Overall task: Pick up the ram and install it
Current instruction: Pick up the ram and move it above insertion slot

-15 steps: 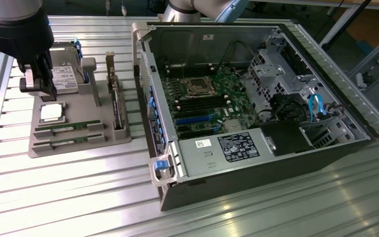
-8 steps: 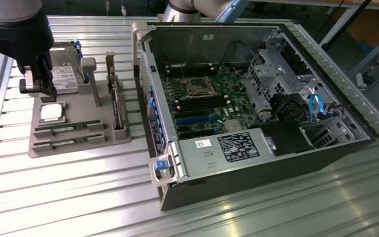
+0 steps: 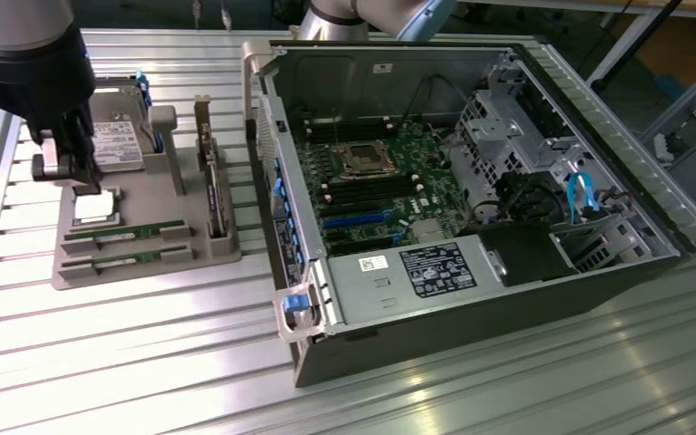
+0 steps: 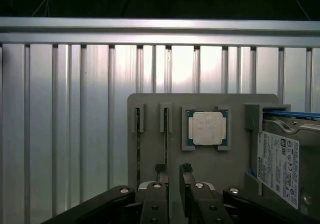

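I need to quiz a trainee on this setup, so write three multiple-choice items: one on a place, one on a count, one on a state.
1. Where is the square silver processor chip?
A in the grey holder tray
B in the computer case
C on the bare table

2. How many thin green ram sticks lie in the tray?
A one
B two
C four

3. How is the gripper?
A open
B shut on a ram stick
C shut on the chip

Key: 1 A, it sits in a tray recess; 2 B, two slots hold sticks; 3 A, its jaws stand apart.
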Controlling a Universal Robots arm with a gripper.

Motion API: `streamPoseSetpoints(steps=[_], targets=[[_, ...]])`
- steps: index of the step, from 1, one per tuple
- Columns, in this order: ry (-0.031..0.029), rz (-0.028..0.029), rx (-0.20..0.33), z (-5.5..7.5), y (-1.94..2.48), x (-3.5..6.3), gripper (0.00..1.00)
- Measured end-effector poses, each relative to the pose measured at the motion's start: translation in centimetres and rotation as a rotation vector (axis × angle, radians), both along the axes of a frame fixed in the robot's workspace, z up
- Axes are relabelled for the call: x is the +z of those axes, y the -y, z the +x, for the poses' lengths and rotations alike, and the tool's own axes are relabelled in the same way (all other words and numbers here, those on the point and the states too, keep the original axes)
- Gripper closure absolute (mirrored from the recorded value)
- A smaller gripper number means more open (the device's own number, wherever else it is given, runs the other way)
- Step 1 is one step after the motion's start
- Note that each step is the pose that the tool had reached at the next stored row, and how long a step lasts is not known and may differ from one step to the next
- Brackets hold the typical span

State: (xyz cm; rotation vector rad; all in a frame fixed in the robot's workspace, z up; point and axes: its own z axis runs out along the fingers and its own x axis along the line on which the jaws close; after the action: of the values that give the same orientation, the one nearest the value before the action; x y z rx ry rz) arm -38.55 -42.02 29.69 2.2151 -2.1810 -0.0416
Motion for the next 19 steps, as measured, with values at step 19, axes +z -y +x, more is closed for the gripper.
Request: streamPoseSetpoints(steps=[19], targets=[[-0.0001,-0.0001,0.001,-0.3,1.69,-0.21,0.76]])
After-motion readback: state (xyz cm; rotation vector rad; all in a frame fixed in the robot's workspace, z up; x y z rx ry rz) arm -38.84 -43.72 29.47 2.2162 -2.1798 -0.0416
